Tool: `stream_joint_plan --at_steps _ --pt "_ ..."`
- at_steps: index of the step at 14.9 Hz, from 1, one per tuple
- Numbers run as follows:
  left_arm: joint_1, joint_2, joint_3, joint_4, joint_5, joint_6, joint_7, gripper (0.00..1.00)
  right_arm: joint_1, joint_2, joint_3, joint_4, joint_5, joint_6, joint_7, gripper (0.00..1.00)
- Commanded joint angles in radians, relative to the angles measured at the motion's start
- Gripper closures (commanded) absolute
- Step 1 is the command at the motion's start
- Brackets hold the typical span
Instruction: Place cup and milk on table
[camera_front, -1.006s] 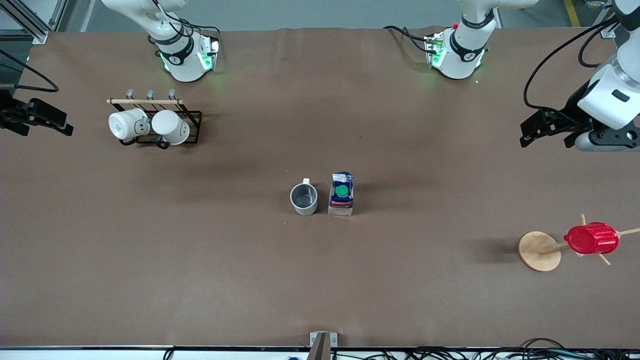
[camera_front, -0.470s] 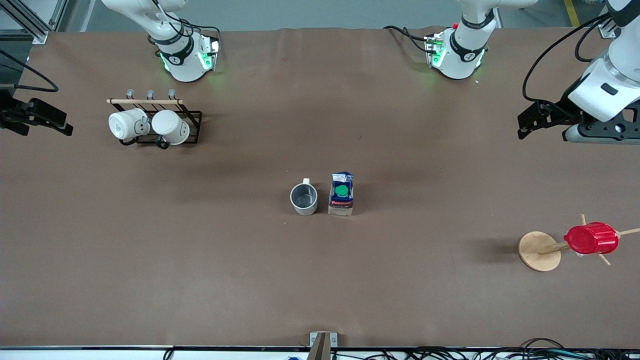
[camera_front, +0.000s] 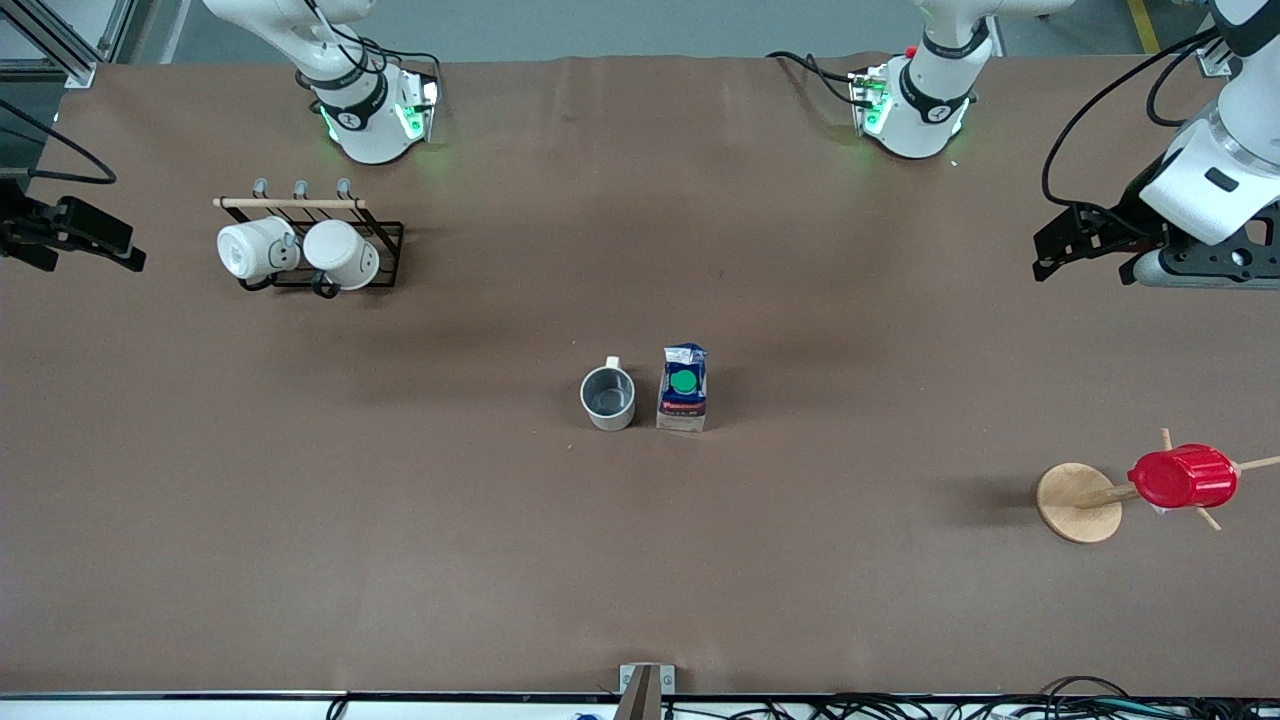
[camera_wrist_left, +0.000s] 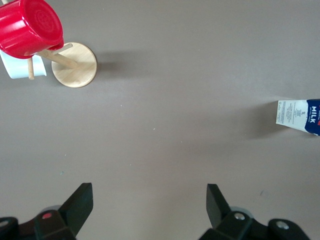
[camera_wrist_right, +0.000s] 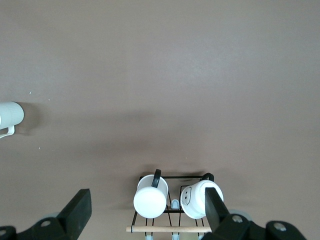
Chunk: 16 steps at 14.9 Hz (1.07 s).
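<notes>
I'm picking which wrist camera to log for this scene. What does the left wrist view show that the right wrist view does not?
Only the left wrist view shows the milk at the frame's edge, the red cup on its wooden stand, and the open left tool.

Only the right wrist view shows the cup, partly cut off, the black rack with two white mugs, and the open right tool.

Both share the bare brown table, and in both the tool holds nothing.

2 white mugs (camera_front: 298, 252) on wire rack (camera_front: 385, 240); red cup (camera_front: 1182, 477) on wooden stand (camera_front: 1078, 502)
</notes>
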Motion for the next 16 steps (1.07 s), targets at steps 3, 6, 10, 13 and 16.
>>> stream_joint_plan --at_steps 3,6,10,13,16 --pt "0.008 -0.02 -0.012 -0.026 -0.013 0.022 -0.007 0.0 -0.008 -0.011 0.002 -0.008 0.01 -0.005 -0.014 0.0" --pt "0.005 -0.017 -0.012 -0.024 -0.002 0.058 -0.007 0.0 -0.01 -0.011 0.002 -0.008 0.01 -0.005 -0.014 0.0" --pt "0.003 -0.023 -0.018 -0.01 0.024 0.03 0.001 0.0 -0.01 -0.011 0.002 -0.008 0.01 -0.005 -0.014 0.0" --pt "0.011 -0.014 -0.018 0.065 0.024 -0.05 0.01 0.0 -0.01 -0.011 0.002 -0.008 0.01 -0.005 -0.014 0.0" --pt "0.009 -0.011 -0.018 0.074 0.026 -0.057 0.004 0.0 -0.008 -0.011 0.002 -0.008 0.01 -0.005 -0.014 0.0"
